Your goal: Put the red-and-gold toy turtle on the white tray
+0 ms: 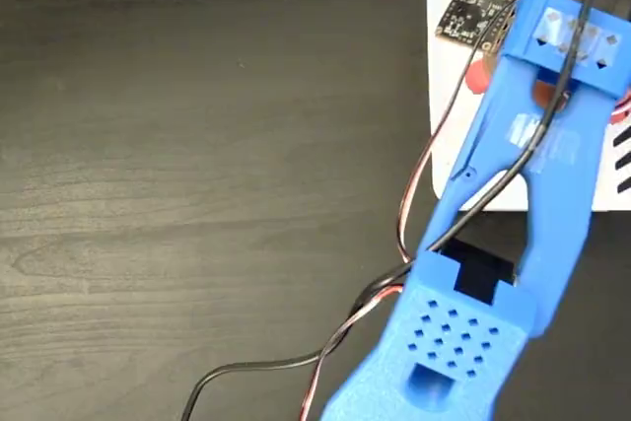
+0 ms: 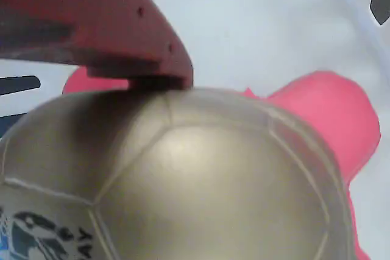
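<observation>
The red-and-gold toy turtle [image 2: 201, 181] fills the wrist view: a gold domed shell with a black printed mark at the lower left and a coral-red foot [image 2: 329, 114] to the right. A dark red finger [image 2: 122, 22] of my gripper [image 2: 170, 86] presses on the shell's top edge; the other finger is hidden. The white tray [image 2: 244, 22] lies right behind the turtle. In the fixed view the blue arm [image 1: 537, 175] reaches over the white tray [image 1: 463, 160] at the upper right. It hides the gripper there. Only a red bit of the turtle [image 1: 477, 77] peeks out beside it.
The dark wood table [image 1: 197, 145] spreads over the left and middle of the fixed view. Black, red and white cables [image 1: 414, 224] trail from the arm down to the bottom edge. A small black circuit board [image 1: 469, 19] sits on the arm over the tray's far-left corner.
</observation>
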You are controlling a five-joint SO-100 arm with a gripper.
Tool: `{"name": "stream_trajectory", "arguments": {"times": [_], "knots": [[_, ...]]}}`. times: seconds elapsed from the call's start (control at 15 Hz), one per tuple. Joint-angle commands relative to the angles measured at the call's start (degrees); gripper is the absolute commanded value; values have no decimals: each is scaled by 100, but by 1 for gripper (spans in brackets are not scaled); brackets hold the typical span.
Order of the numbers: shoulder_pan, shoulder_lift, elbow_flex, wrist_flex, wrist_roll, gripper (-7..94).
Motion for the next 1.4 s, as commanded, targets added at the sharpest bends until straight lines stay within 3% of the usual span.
{"name": "stream_trajectory", "arguments": {"times": [0.0,0.73,0.87,1.13,1.33], "knots": [[53,255,-211,114,18,56],[70,422,-316,114,-35,53],[79,571,-756,114,70,1],[-26,1301,-1521,-105,439,0],[-475,2637,-237,-1397,773,0]]}}
